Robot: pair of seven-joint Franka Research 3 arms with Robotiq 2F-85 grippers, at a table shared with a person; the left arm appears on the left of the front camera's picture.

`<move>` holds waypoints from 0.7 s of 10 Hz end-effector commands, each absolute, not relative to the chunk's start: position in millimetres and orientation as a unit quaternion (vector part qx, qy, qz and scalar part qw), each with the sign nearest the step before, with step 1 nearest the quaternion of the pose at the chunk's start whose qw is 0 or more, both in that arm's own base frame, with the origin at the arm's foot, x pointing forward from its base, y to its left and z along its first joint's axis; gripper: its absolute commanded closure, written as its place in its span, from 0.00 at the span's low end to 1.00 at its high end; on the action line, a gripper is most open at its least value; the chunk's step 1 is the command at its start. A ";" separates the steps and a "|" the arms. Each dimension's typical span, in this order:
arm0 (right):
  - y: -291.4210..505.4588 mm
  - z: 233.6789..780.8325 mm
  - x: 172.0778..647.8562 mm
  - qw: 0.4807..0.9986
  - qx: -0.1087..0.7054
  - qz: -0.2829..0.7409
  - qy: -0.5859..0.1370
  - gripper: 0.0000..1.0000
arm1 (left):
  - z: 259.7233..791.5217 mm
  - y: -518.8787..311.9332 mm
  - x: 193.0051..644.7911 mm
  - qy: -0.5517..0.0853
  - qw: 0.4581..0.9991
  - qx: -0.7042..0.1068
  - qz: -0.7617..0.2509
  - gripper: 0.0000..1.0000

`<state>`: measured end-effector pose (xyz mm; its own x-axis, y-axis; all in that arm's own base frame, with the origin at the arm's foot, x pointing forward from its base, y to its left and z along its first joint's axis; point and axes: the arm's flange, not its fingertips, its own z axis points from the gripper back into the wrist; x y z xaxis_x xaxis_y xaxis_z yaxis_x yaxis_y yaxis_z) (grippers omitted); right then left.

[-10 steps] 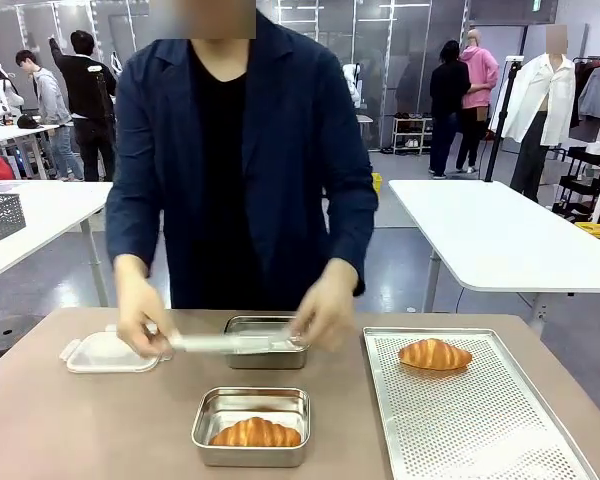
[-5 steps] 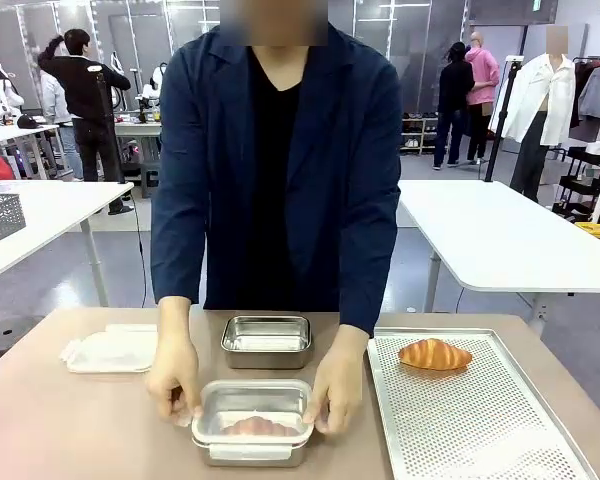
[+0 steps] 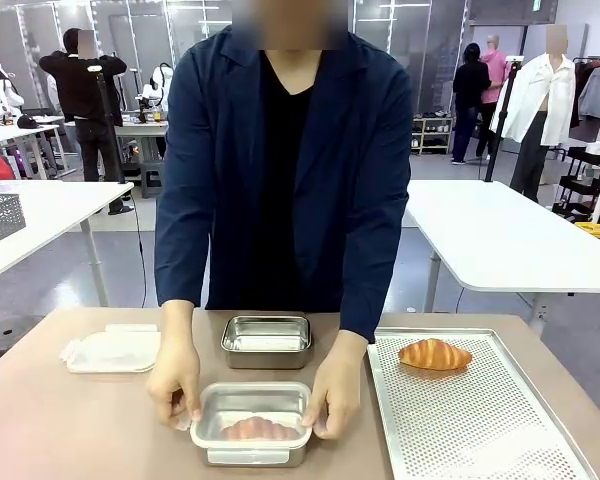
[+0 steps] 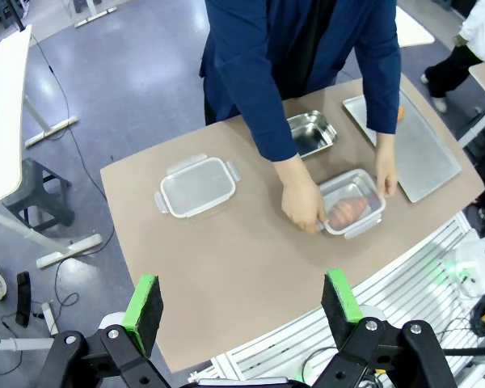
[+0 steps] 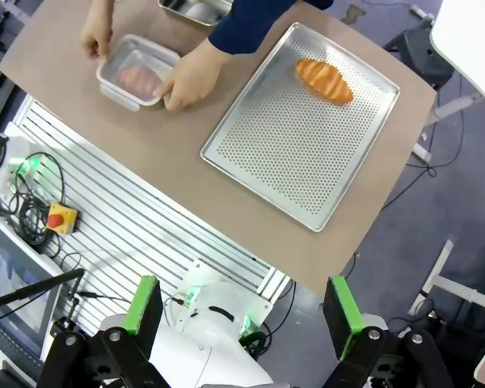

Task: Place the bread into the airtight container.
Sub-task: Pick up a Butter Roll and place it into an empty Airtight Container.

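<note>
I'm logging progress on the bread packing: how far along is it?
Done: one croissant lies in the near container. In hand: the person's hands press a clear lid onto it. Left: the second croissant sits on the tray; the far container stands open, a spare lid lying apart.

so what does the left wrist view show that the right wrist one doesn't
Left wrist view: a spare clear lid on the table and the whole empty steel container. Right wrist view: the whole perforated tray, the croissant on it, a red button box below the table. Both: the person's hands pressing on the lidded container holding bread.
</note>
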<state>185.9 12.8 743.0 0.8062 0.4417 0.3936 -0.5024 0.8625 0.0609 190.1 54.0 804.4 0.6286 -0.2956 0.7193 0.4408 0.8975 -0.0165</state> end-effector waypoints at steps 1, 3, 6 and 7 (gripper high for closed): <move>11.5 741.9 185.3 0.948 0.080 0.245 -0.187 0.00 | 805.2 52.9 189.8 -0.380 0.896 -0.098 -0.209 0.00; 11.5 741.9 185.3 0.948 0.080 0.245 -0.187 0.00 | 805.2 52.9 189.8 -0.380 0.896 -0.098 -0.209 0.00; 11.5 741.9 185.3 0.948 0.080 0.245 -0.187 0.00 | 805.2 52.9 189.8 -0.380 0.896 -0.098 -0.209 0.00; 11.5 741.9 185.3 0.948 0.080 0.245 -0.187 0.00 | 805.2 52.9 189.8 -0.380 0.896 -0.098 -0.209 0.00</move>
<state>185.9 12.7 743.0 0.8062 0.4417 0.3936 -0.5023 0.8625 0.0610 190.1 54.0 804.4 0.6286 -0.2956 0.7193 0.4408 0.8975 -0.0165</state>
